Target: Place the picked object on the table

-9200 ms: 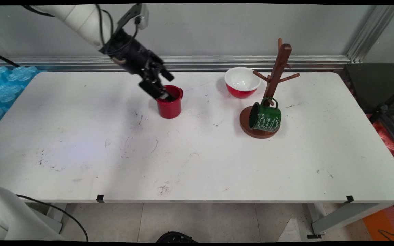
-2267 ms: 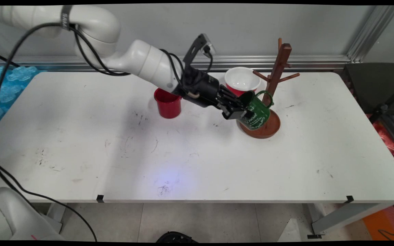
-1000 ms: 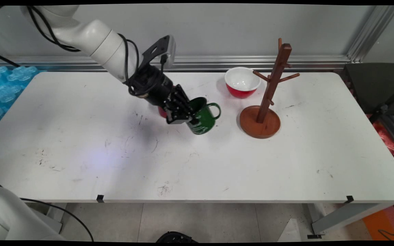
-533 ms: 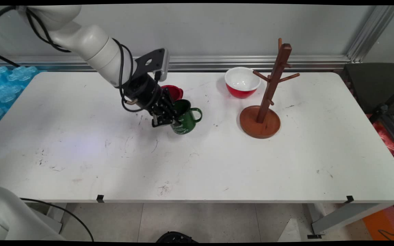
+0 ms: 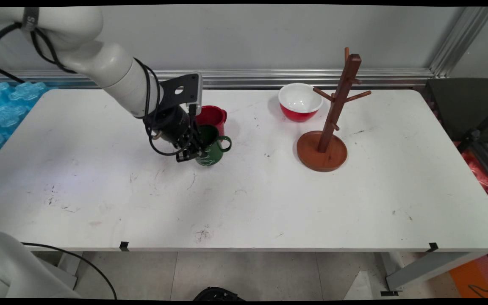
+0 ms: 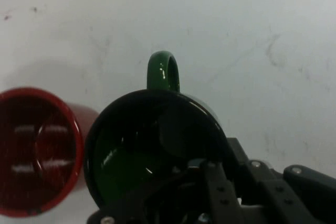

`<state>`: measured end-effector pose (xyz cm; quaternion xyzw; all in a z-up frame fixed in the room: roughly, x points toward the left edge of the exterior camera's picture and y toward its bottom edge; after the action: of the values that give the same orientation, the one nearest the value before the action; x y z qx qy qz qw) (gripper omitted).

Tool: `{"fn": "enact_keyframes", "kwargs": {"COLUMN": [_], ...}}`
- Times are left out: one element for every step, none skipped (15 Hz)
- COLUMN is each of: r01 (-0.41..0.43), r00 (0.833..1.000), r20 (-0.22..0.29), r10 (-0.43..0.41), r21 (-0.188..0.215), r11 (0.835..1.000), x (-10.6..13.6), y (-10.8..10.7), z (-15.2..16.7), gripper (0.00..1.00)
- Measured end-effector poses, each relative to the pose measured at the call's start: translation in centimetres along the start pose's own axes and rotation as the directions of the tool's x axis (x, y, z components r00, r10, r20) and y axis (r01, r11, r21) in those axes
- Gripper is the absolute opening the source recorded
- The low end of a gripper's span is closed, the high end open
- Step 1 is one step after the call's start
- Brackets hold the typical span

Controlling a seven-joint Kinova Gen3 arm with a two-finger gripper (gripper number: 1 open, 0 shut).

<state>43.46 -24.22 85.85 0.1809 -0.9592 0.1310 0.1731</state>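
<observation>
Clearly the gripper (image 5: 193,153) is clamped on the rim of the green enamel mug (image 5: 210,146), one finger (image 6: 210,182) reaching down inside the dark bowl of it and the other outside the wall; that pinch on the rim lets the mug hang upright from the hand, mouth up. From the hand view the mug fills the frame just above the linkage, its green loop handle (image 6: 163,71) pointing away from the fingers. In the main view the handle points to the picture's right, and the mug's base is at or barely above the white table (image 5: 269,199); I cannot tell whether it touches.

Just beside it, on the wall side, stands a red mug (image 5: 212,116), upright and empty; the two look near touching, though whether they meet I cannot say. Well apart to the right stands the wooden mug tree (image 5: 333,118) on its round base, pegs bare, and behind it a red bowl with a white inside (image 5: 300,101)
</observation>
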Motion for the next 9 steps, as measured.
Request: {"fn": "enact_keyframes", "kwargs": {"r01": [0.004,0.007,0.010,0.012,0.013,0.013,0.014,0.014,0.013], "r00": [1.000,1.000,1.000,0.999,0.999,0.999,0.999,0.998,0.998], "r20": [0.012,0.021,0.030,0.036,0.042,0.046,0.050,0.054,0.057], "r10": [-0.004,-0.007,-0.010,-0.011,-0.012,-0.013,-0.013,-0.013,-0.012], "r21": [0.003,0.003,0.001,-0.003,-0.006,-0.009,-0.012,-0.013,-0.015], "r11": [1.000,1.000,1.000,1.000,1.000,1.000,1.000,1.000,1.000], "x": [-0.2,-0.3,-0.4,-0.6,-0.7,-0.8,-0.9,-1.0,-1.1], "y": [0.2,0.4,0.6,0.8,1.0,1.0,1.1,1.2,1.2], "z": [0.2,0.3,0.6,0.8,1.1,1.3,1.5,1.7,1.9], "gripper": [0.00,0.00,0.00,0.00,0.00,0.00,0.00,0.00,0.00]}}
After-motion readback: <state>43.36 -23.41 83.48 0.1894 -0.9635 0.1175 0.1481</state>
